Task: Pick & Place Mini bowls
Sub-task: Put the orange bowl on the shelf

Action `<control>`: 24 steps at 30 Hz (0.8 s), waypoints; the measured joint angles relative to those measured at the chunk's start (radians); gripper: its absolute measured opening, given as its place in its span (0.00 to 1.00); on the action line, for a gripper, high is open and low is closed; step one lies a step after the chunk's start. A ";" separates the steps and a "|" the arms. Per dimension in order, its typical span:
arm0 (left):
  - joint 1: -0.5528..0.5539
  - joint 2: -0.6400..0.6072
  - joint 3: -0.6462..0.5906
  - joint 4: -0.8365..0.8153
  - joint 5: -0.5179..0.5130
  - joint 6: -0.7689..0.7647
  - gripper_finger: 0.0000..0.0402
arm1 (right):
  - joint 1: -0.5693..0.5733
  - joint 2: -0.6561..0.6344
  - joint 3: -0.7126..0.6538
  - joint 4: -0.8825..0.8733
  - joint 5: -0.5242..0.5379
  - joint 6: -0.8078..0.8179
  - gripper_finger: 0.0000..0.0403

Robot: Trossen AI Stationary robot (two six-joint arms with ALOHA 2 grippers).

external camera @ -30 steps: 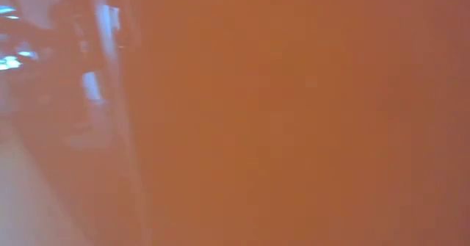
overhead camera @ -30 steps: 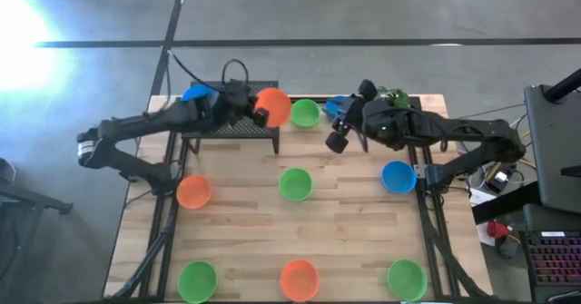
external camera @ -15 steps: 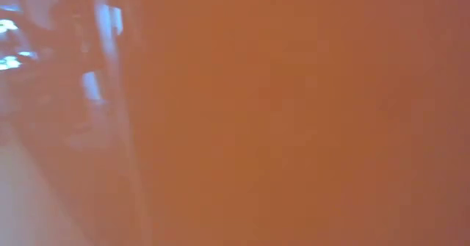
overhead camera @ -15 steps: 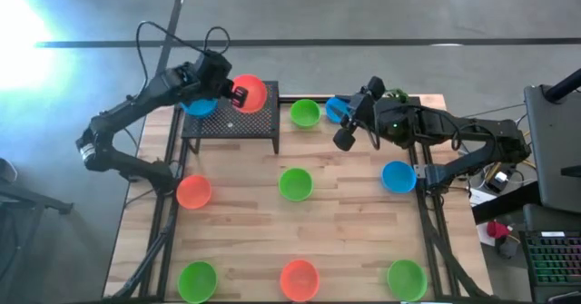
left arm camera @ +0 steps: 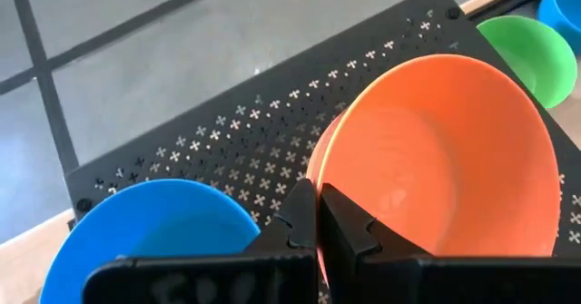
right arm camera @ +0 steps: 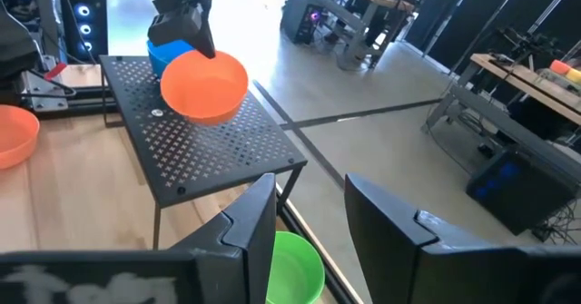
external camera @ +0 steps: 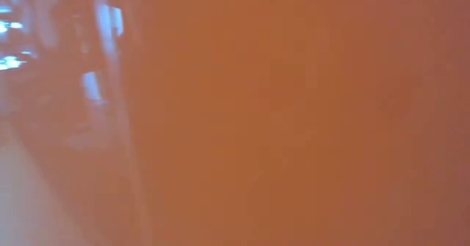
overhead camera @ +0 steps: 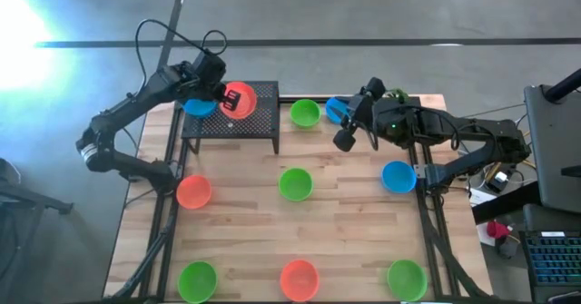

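A pale wooden table (overhead camera: 272, 222) on a grey concrete floor carries a black perforated stand (overhead camera: 259, 122) at its far left, with mini bowls scattered across the boards; seen from the right wrist, a workshop of desks and dark frames stretches away beyond the table's edge.

The left gripper (overhead camera: 224, 97) is clamped on the rim of an orange-red bowl (overhead camera: 240, 100), holding it over the top of the stand; the left wrist view shows the two dark fingers (left arm camera: 300, 227) pressed together on that rim, the bowl tilted, smooth and glossy inside. Just beside it, on the stand's left end, is a blue bowl (overhead camera: 199, 106).

The right gripper (overhead camera: 345, 127) hovers above the table's far edge with its fingers apart and nothing between them, near a green bowl (overhead camera: 305, 113) and another blue bowl (overhead camera: 337, 109) partly hidden by the arm.

Across the boards lie an orange-red bowl at the left edge (overhead camera: 193, 192), a green bowl in the middle (overhead camera: 294, 183) and a blue bowl at the right (overhead camera: 398, 176). Along the near edge stand a green bowl (overhead camera: 197, 280), an orange-red bowl (overhead camera: 299, 279) and a green bowl (overhead camera: 406, 278), well apart. All are plain, round and alike in size.

The low view is filled by an orange blur.
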 joint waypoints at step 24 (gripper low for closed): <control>0.010 0.005 -0.072 0.043 -0.062 0.007 0.00 | 0.000 0.000 0.000 -0.021 0.000 0.000 0.32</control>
